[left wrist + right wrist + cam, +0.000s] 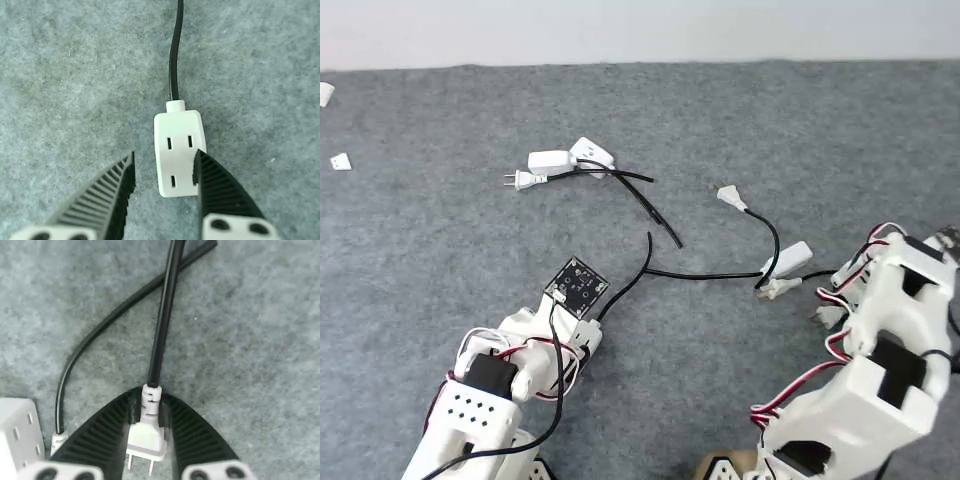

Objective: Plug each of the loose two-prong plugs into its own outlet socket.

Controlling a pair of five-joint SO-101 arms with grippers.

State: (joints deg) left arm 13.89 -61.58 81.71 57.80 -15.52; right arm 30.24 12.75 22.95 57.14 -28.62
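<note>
From above, one loose plug [527,180] lies toward the grey felt table's [440,280] far edge.

Left wrist: my left gripper [165,154] has its ribbed jaws apart astride a hard, glossy white socket block [177,145]. It looks light and likely to skid on the felt.

Right wrist: my right gripper [150,394] is clamped on a small plug's [146,435] moulded body, prongs free. I expect its stiff black cord [162,325] to tug.

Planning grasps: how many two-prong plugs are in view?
4: a plug in the right gripper, a plug near that gripper, a plug mid-table, a plug farther back left. More may be hidden.
</note>
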